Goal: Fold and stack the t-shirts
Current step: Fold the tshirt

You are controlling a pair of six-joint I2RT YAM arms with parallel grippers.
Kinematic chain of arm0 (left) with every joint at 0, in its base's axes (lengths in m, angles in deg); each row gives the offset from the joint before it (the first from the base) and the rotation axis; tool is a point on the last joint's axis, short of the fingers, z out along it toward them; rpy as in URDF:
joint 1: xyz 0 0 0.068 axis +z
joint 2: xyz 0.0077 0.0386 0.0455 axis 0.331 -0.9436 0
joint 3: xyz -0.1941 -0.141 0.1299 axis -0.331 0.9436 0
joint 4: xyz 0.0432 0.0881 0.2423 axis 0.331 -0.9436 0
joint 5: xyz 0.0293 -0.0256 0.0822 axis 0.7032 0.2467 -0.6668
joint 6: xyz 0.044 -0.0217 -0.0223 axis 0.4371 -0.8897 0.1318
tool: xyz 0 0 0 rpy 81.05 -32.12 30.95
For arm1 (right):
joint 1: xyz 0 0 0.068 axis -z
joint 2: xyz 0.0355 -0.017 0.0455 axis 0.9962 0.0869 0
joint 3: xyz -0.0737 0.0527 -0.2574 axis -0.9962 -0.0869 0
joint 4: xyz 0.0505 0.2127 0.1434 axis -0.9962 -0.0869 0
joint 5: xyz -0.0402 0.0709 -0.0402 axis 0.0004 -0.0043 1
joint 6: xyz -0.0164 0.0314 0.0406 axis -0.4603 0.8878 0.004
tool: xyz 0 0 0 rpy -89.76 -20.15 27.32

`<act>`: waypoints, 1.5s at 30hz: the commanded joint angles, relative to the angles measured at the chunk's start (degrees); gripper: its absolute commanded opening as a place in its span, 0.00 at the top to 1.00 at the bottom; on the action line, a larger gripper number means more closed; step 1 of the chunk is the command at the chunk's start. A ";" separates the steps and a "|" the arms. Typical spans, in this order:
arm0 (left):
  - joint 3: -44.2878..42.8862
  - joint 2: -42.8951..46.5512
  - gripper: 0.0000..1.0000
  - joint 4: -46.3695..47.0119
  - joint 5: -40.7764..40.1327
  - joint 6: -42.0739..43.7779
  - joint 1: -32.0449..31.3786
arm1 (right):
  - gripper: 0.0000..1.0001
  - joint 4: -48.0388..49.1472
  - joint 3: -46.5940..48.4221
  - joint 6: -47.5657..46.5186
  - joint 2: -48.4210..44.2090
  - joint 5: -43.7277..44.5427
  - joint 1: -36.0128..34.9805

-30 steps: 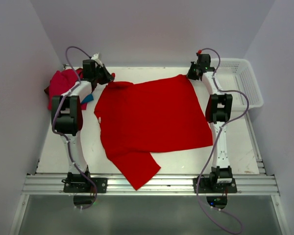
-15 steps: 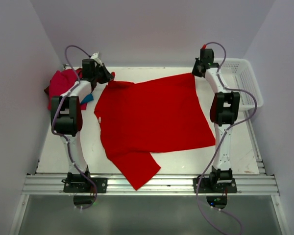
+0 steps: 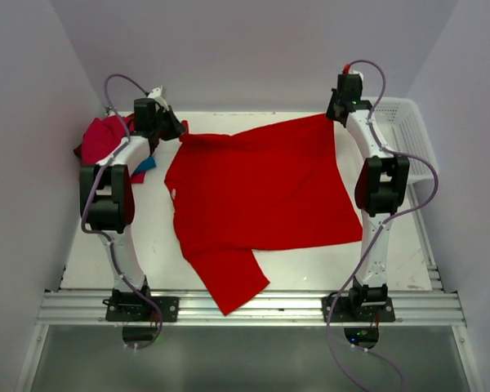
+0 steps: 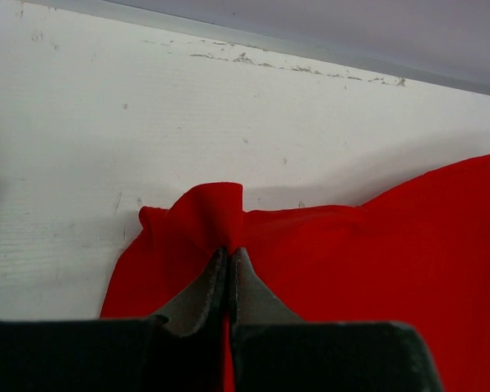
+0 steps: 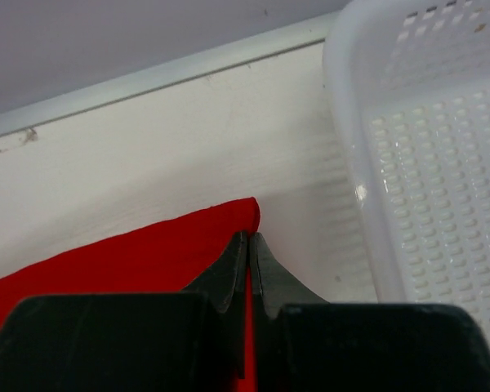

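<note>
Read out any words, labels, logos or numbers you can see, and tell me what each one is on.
No text can be read anywhere.
The red t-shirt is plain.
The piled shirts show no print.
The white basket has only mesh holes.
The marks on the table are scuffs, not writing.

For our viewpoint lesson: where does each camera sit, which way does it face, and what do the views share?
Top external: above, behind, looking down on the table; both arms show.
Left wrist: on left arm, facing the far wall; left gripper pinches the red t-shirt.
Right wrist: likewise; right gripper pinches its corner beside the white mesh basket.
Shared: that t-shirt.
</note>
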 commanded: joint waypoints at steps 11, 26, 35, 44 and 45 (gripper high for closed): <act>12.47 13.99 1.00 0.73 -1.80 0.50 0.47 | 1.00 3.54 -17.67 0.16 -11.24 5.03 -0.75; 24.87 23.14 1.00 0.91 -3.65 -0.20 -0.50 | 1.00 2.84 -27.52 2.71 -16.61 9.60 -0.75; 31.12 27.71 1.00 2.32 -4.44 -1.34 -1.20 | 1.00 2.84 -31.92 4.11 -18.62 10.31 -0.84; 35.25 33.33 1.00 1.61 -6.20 -2.48 -1.99 | 1.00 3.10 -35.34 5.17 -21.00 10.66 -0.84; 35.78 33.78 1.00 1.61 -6.20 -2.66 -2.17 | 1.00 3.10 -35.52 5.17 -21.26 10.57 -0.93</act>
